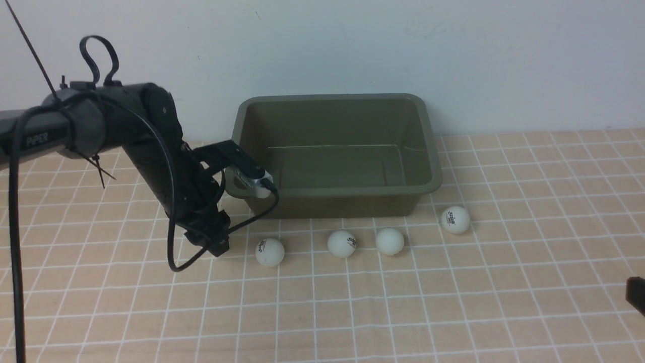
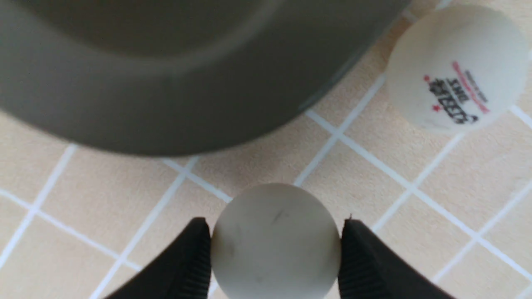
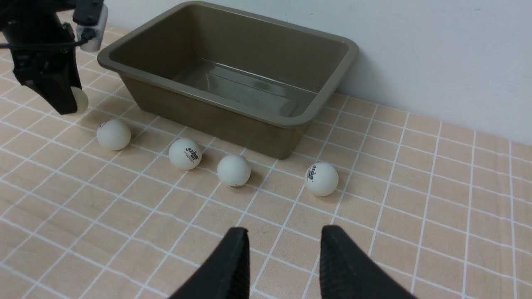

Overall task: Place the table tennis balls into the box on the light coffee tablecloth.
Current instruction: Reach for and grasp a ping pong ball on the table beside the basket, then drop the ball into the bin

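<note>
left gripper (image 2: 276,234): clamped on 1 table tennis ball (image 2: 275,249), down by the light coffee tablecloth (image 2: 436,187) | box (image 2: 166,83): just beyond that gripper | right gripper (image 3: 284,245): narrowly parted, bare cloth between | 4 loose balls (image 3: 234,170): rowed ahead of it, along the box's front

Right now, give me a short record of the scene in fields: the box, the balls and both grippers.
box: olive-green, empty, standing on the tablecloth
loose balls: four, on the tablecloth in front of the box
left gripper: pads on both sides of the fifth ball, beside the box's left front corner
right gripper: open, empty, clear of the balls
balls in box: none
</note>
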Robot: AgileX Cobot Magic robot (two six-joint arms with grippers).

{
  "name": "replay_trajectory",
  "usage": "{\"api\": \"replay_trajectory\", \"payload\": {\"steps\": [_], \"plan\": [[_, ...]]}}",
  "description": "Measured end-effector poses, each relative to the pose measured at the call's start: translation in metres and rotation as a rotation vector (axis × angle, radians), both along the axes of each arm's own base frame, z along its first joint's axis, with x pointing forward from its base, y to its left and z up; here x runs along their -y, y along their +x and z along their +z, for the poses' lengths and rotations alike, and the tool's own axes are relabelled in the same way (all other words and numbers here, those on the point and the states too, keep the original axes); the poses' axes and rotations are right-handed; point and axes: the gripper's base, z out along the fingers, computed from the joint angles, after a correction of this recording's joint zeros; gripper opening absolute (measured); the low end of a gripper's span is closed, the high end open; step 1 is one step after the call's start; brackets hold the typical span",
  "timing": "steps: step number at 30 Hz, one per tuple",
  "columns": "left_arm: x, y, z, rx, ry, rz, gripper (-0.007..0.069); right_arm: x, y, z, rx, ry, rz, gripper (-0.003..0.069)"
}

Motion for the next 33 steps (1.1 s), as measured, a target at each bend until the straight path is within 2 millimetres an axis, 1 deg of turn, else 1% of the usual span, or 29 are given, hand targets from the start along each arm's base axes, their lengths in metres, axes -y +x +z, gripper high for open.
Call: {"api": "replay_trajectory", "payload": {"steps": [2,5,6,7,8,9,10,11,12,13,14,16,20,21,22,24,26,27,29,30,31,32,33], "plan": [[0.002,0.001,0.024,0.002,-0.017,-0.004,0.0317,0.000,0.000,0.000,0.004,0.000,-0.003,0.0231],[0.009,0.004,0.063,0.035,-0.095,-0.005,0.0317,0.001,0.001,0.001,0.009,0.000,-0.008,0.0231],[0.009,0.003,0.064,0.032,-0.102,-0.004,0.0317,0.001,0.001,0.001,0.009,0.000,-0.008,0.0231],[0.016,0.008,0.083,0.079,-0.179,-0.006,0.0317,0.001,0.001,0.001,0.009,0.000,-0.008,0.0231],[0.020,0.011,0.093,0.111,-0.224,-0.013,0.0317,0.001,0.001,0.001,0.010,0.000,-0.009,0.0231],[0.020,0.012,0.094,0.117,-0.225,-0.014,0.0317,0.001,0.001,0.001,0.010,0.000,-0.009,0.0231],[0.028,0.017,0.105,0.160,-0.287,-0.035,0.0317,0.001,0.001,0.001,0.011,0.000,-0.010,0.0231],[0.031,0.020,0.109,0.182,-0.308,-0.049,0.0317,0.001,0.001,0.001,0.011,0.000,-0.010,0.0231],[0.037,0.025,0.112,0.204,-0.329,-0.064,0.0317,0.001,0.001,0.001,0.011,0.000,-0.010,0.0231],[0.038,0.026,0.112,0.207,-0.330,-0.067,0.0317,0.001,0.001,0.001,0.011,0.000,-0.010,0.0231],[0.044,0.033,0.111,0.224,-0.327,-0.086,0.0317,0.001,0.001,0.001,0.011,0.000,-0.010,0.0231],[0.052,0.040,0.104,0.234,-0.289,-0.114,0.0317,0.001,0.001,0.001,0.011,0.000,-0.010,0.0231],[0.069,0.056,0.079,0.237,-0.140,-0.154,0.0317,0.001,0.001,0.001,0.011,0.004,-0.009,0.0231],[0.069,0.057,0.078,0.236,-0.140,-0.154,0.0317,0.001,0.001,0.001,0.011,0.004,-0.009,0.0231],[0.074,0.060,0.071,0.230,-0.107,-0.148,0.0318,0.000,0.001,0.001,0.012,0.014,-0.008,0.0231],[0.079,0.061,0.069,0.231,-0.094,-0.136,0.0333,0.000,0.001,0.002,0.012,0.026,-0.005,0.0231],[0.086,0.061,0.079,0.255,-0.094,-0.108,0.0389,-0.002,0.000,0.002,0.005,0.046,0.007,0.0231],[0.086,0.061,0.081,0.261,-0.096,-0.105,0.0400,-0.002,0.000,0.002,0.003,0.046,0.009,0.0231],[0.090,0.059,0.099,0.266,-0.102,-0.055,0.0437,-0.003,-0.001,0.002,-0.003,0.054,0.017,0.0231],[0.089,0.059,0.100,0.265,-0.102,-0.048,0.0437,-0.003,-0.001,0.002,-0.004,0.054,0.018,0.0231],[0.089,0.059,0.108,0.272,-0.101,-0.021,0.0437,-0.003,-0.001,0.001,-0.007,0.054,0.021,0.0231],[0.088,0.059,0.125,0.307,-0.103,0.034,0.0429,-0.004,-0.001,0.001,-0.014,0.055,0.028,0.0231],[0.088,0.059,0.128,0.318,-0.106,0.042,0.0427,-0.004,-0.002,0.001,-0.015,0.056,0.029,0.0231]]}}
